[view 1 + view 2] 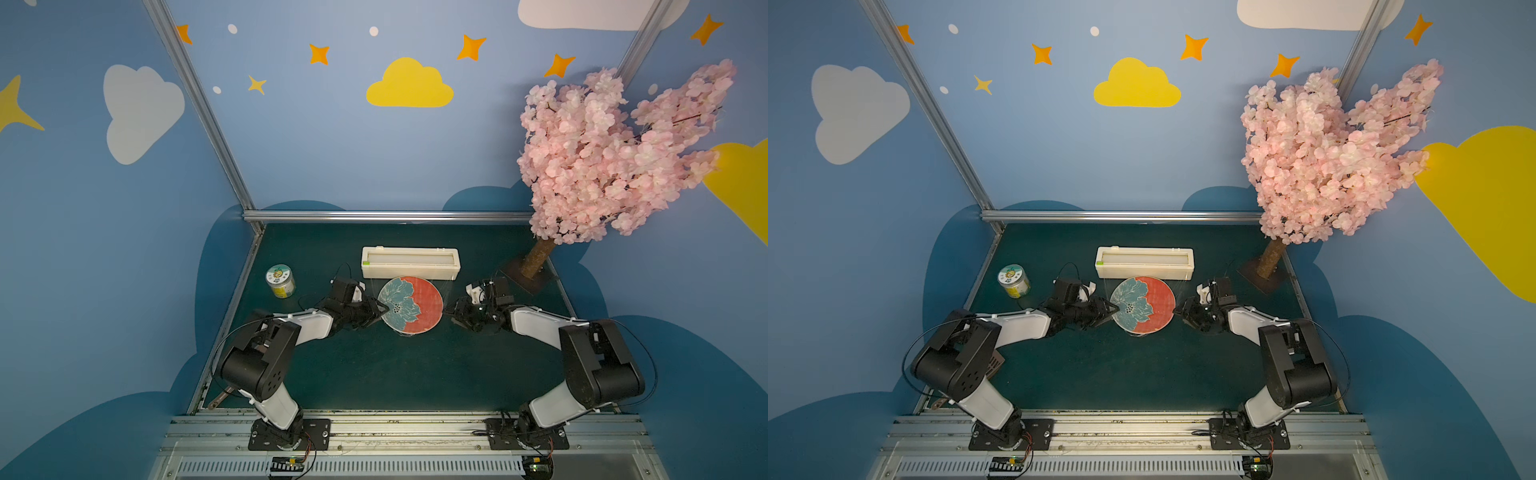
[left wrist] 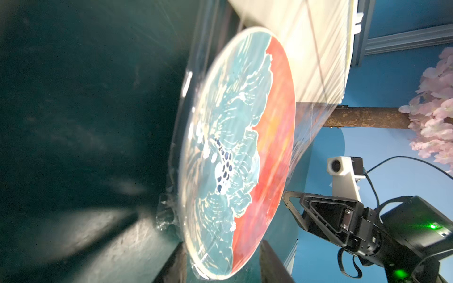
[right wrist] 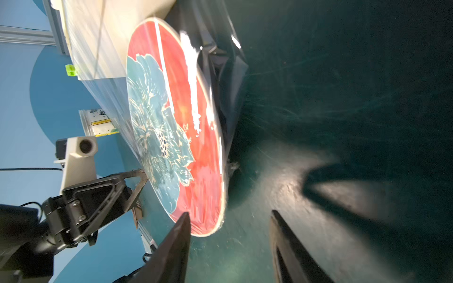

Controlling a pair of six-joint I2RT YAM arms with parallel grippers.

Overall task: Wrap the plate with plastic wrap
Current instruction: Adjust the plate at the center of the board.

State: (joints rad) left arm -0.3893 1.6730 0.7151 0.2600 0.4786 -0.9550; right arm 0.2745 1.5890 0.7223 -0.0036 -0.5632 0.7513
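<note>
Now, left end effector (image 1: 384, 310): open around the teal edge of the plate (image 1: 411, 305).
right end effector (image 1: 454, 314): open, empty, just beside the red edge.
plate: between both; left arm nearer.
plastic wrap (image 3: 107, 98): stretched over the plate from the long box (image 1: 410, 262) behind, which lies side to side.
desk (image 1: 374, 374): dark green.
room: blue walls, pink tree (image 1: 615, 153).
</note>
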